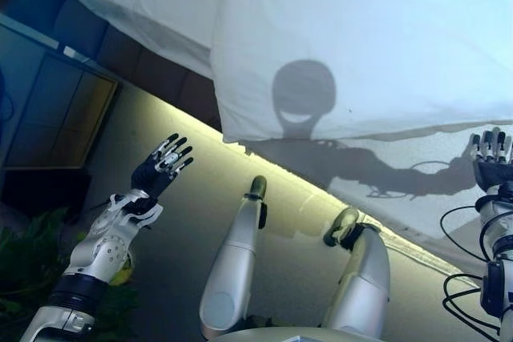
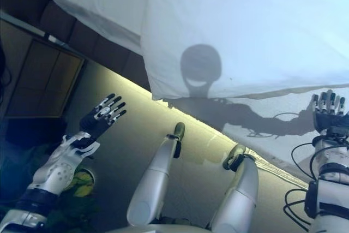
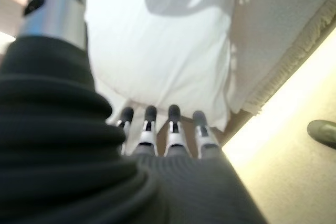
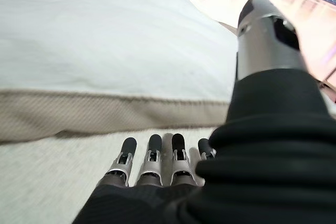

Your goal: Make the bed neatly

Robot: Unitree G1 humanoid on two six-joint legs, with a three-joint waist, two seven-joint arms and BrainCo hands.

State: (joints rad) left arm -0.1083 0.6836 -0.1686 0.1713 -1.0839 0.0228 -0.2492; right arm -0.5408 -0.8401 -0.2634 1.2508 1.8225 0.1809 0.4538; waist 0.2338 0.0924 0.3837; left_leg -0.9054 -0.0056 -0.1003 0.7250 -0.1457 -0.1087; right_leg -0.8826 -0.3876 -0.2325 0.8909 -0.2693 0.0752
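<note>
In the left eye view, a white duvet (image 1: 361,38) fills the frame from twelve o'clock round to three o'clock, its lower edge running from about the centre out toward three o'clock. Beneath that edge the bed's white sheet (image 1: 417,198) shows at about four o'clock, ending at a lit strip of floor that slants from nine o'clock down toward five o'clock. The left hand (image 1: 160,167) is at eight o'clock, raised over the pale floor (image 1: 184,238), fingers straight and spread, holding nothing and well apart from the bedding. The right hand (image 1: 490,158) is at the three o'clock edge, fingers straight and upright, over the sheet just below the duvet's edge; it does not touch the cloth. A dark wooden cabinet (image 1: 56,110) stands at ten o'clock.

The right eye view shows the same layout: left hand (image 2: 101,115) open at eight o'clock, right hand (image 2: 327,110) open at three o'clock, the duvet (image 2: 245,25) across the top.

In the left wrist view, the hand's fingers (image 3: 173,129) are straight in a row, empty, with the duvet (image 3: 157,51) hanging ahead at twelve o'clock and its corner near the bed's edge at three o'clock.

In the right wrist view, the fingers (image 4: 152,158) are straight over the sheet (image 4: 52,182); a tan band (image 4: 105,114) runs across the middle, with the white duvet (image 4: 105,30) beyond it at twelve o'clock.
</note>
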